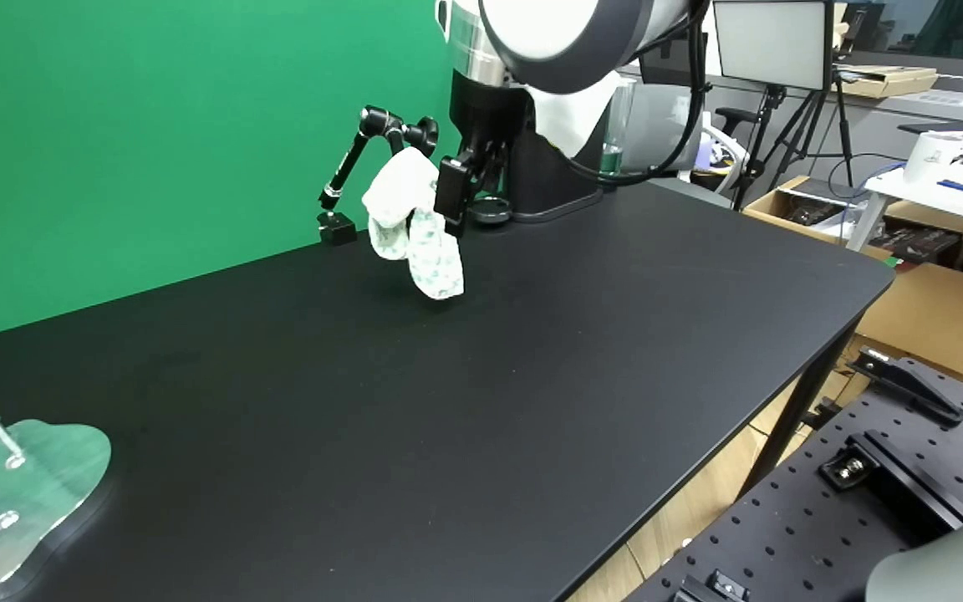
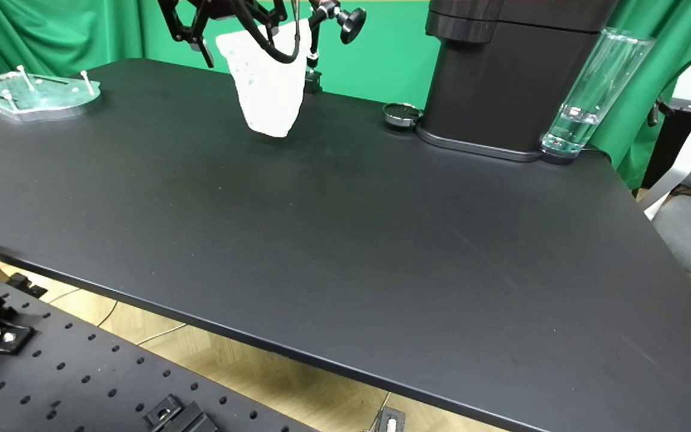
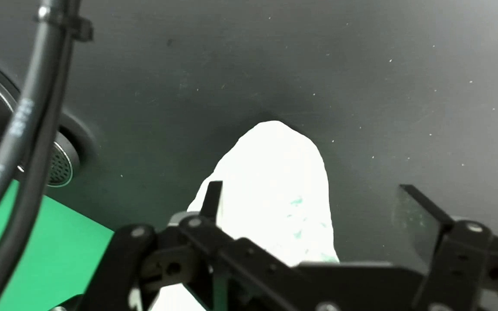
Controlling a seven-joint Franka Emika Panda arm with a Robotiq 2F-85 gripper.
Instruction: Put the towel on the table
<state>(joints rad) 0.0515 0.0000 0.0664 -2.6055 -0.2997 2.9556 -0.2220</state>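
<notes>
A white towel (image 1: 410, 221) with small green marks hangs at a black jointed stand (image 1: 354, 163) by the green wall, seemingly draped over its arm. Its lower end hangs a little above the black table (image 1: 448, 401). The towel also shows in an exterior view (image 2: 270, 84) and in the wrist view (image 3: 275, 185). My gripper (image 3: 311, 192) is open beside the towel. In the wrist view the left finger overlaps the towel, part of the towel shows between the fingers, and the right finger is apart from it. Whether the left finger touches the towel I cannot tell.
A black machine (image 2: 495, 84) stands at the back with a clear water cylinder (image 2: 591, 96) beside it and a round metal piece (image 2: 402, 115) at its foot. A green board with white pegs (image 2: 42, 93) lies at the table's far end. A perforated platform (image 2: 81, 372) runs along the front.
</notes>
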